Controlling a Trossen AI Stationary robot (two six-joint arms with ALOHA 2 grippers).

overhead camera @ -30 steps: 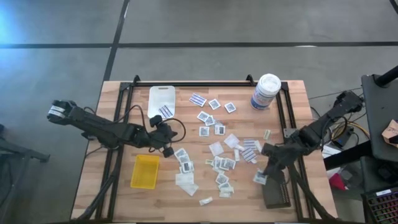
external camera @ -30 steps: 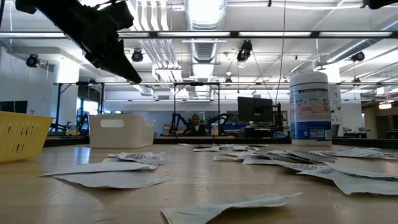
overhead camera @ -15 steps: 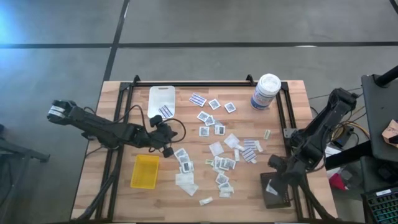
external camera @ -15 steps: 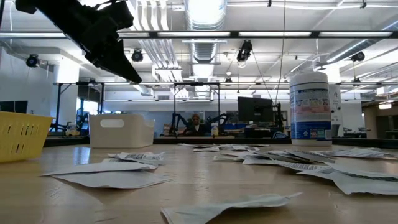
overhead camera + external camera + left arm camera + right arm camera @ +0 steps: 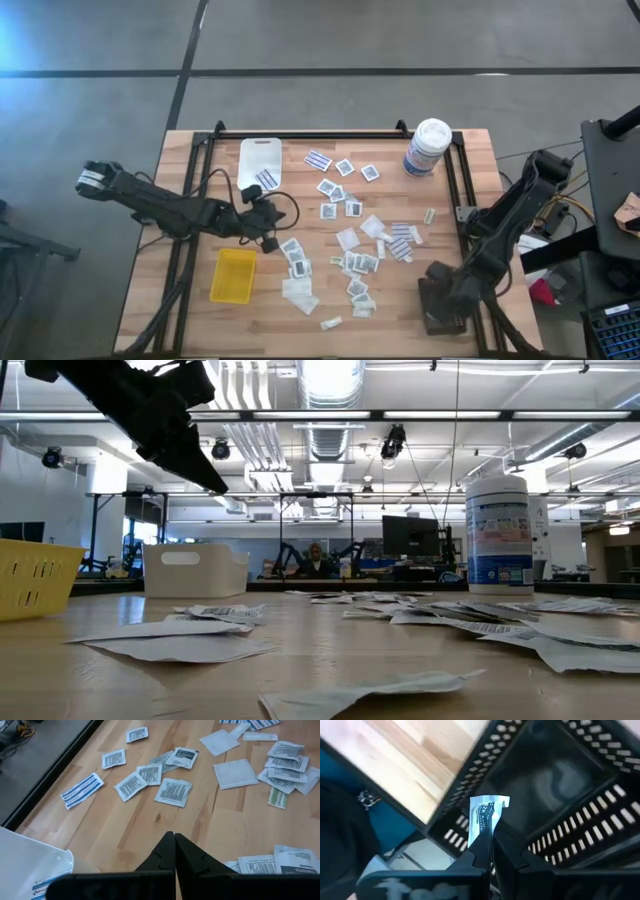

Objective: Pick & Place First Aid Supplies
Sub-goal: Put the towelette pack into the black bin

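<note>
Hovering over the black tray [image 5: 560, 775], the right gripper [image 5: 489, 851] pinches a white packet [image 5: 486, 817]. Left gripper [image 5: 174, 851], jaws closed and empty, hangs above the table [image 5: 390, 320] beside scattered packets [image 5: 352, 262].

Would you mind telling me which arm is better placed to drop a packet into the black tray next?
The right. The right gripper is shut on a white packet directly over the black tray at the table's right front corner. The left gripper is shut and empty, between the white tray and the yellow tray.
</note>
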